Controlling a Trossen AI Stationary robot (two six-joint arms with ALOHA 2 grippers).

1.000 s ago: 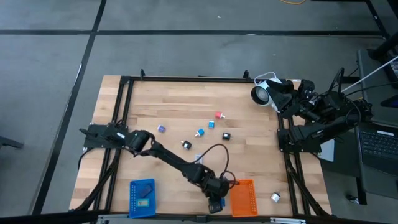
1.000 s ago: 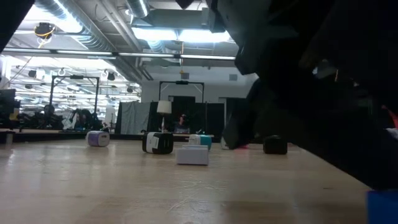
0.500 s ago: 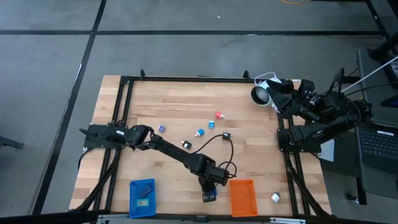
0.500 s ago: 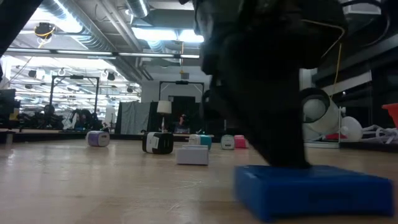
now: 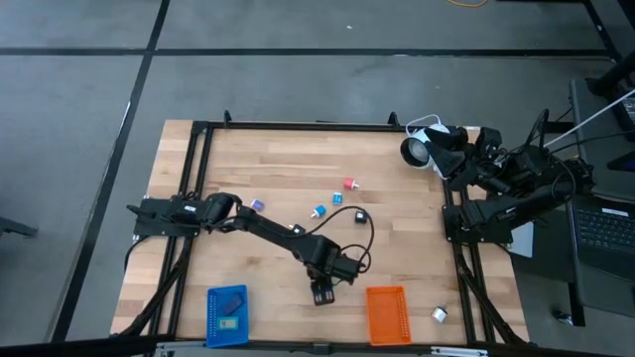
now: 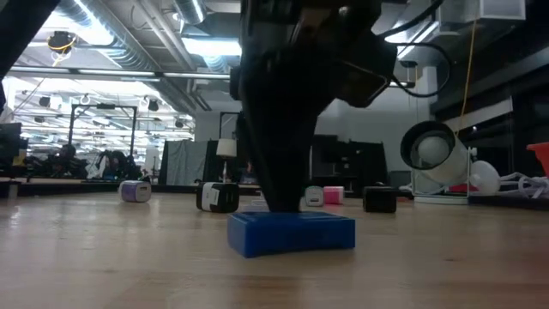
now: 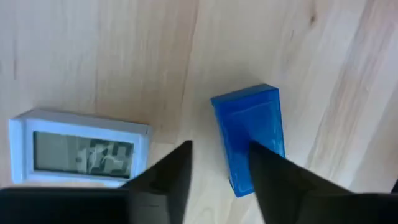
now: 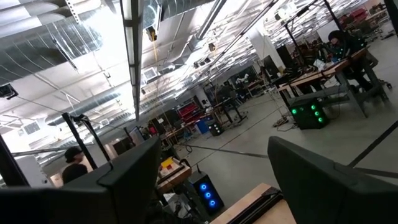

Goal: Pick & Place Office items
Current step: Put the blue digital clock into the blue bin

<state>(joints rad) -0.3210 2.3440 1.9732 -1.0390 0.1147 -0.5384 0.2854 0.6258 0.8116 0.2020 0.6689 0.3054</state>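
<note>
Left end effector [image 5: 322, 294] hangs low over the tabletop [image 5: 248, 178] at lower centre of the high view, fingers [image 7: 163, 180] part open above a dark-blue block [image 7: 249, 134] that lies flat on the wood. A white clock [image 7: 78, 149] lies just beside the block. Red [image 5: 349, 183], light-blue [image 5: 319, 211], purple [image 5: 257, 204] and black [image 5: 360, 214] pieces are scattered mid-frame. An orange tray [image 5: 388, 314] and a blue tray [image 5: 227, 314] sit along the bottom edge. Right end effector [image 8: 205, 180] is parked at the right, spread and empty.
</note>
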